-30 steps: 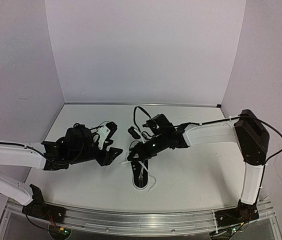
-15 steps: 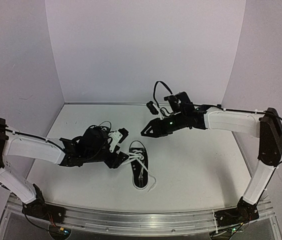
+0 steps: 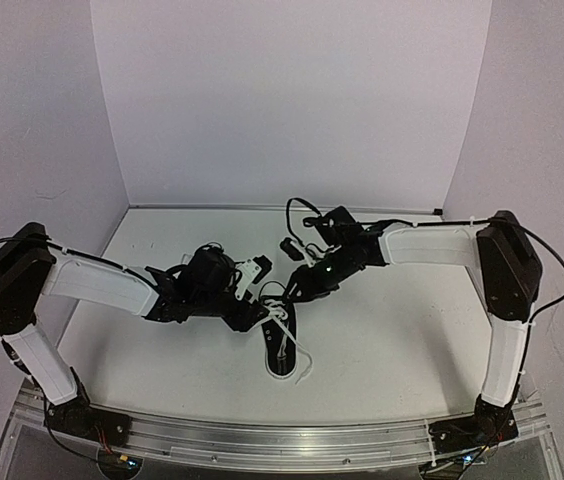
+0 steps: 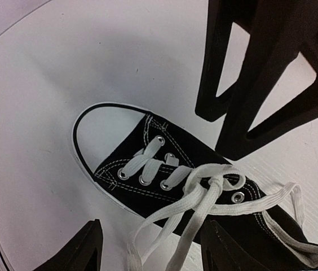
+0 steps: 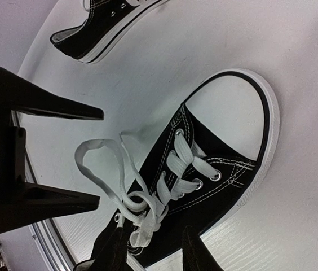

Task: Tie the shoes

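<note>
One black shoe (image 3: pixel 280 352) with a white toe cap lies mid-table, toe pointing toward the arms' bases, its white laces (image 4: pixel 204 195) crossed in a loose knot with a loop (image 5: pixel 100 155) trailing off its side. My left gripper (image 3: pixel 258 300) is open at the shoe's left, and lace strands run between its fingertips (image 4: pixel 85 248). My right gripper (image 3: pixel 292 293) hovers just above the laced front, jaws partly apart and open, holding nothing; the knot (image 5: pixel 148 217) sits by one finger (image 5: pixel 195 251). The other shoe (image 5: pixel 100 31) lies to the left, hidden under the left arm in the top view.
The white table (image 3: pixel 402 330) is boxed in by pale walls at the back and both sides. An aluminium rail (image 3: pixel 282 435) runs along its near edge. A black cable (image 3: pixel 297 210) loops up from the right wrist.
The right gripper left the shoe, swung up and back to the right, then came back down over its laces. The left arm reached further right, bringing its gripper up to the shoe.
</note>
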Available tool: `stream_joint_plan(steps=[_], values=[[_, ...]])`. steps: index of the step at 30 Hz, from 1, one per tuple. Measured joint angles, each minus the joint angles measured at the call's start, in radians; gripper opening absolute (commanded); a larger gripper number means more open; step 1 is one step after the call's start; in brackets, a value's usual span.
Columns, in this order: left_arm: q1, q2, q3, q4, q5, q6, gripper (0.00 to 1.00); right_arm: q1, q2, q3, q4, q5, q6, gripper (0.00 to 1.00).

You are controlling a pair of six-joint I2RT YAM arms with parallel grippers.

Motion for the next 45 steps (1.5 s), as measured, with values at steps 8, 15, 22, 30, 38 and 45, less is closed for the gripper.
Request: stream_joint_plan(steps=[8,15,22,30,38,45], values=[[0.003,0.023,0.002,-0.013,0.003,0.0,0.61,0.002,0.062,0.05,-0.008,-0.033,-0.024,0.3],[0.005,0.023,0.002,-0.013,0.003,0.0,0.6,0.01,0.101,0.066,-0.028,-0.054,-0.034,0.27],[0.006,0.024,0.002,-0.013,0.003,0.007,0.6,0.029,0.105,0.089,-0.035,-0.069,-0.049,0.09],[0.013,0.024,0.002,-0.017,0.002,0.026,0.6,0.034,0.105,0.092,-0.046,-0.073,-0.053,0.03],[0.023,0.04,0.002,-0.023,0.002,0.027,0.54,0.034,0.105,0.089,-0.055,-0.072,-0.054,0.0],[0.03,0.04,0.002,-0.023,0.001,0.026,0.46,0.034,0.101,0.085,-0.058,-0.071,-0.053,0.0]])
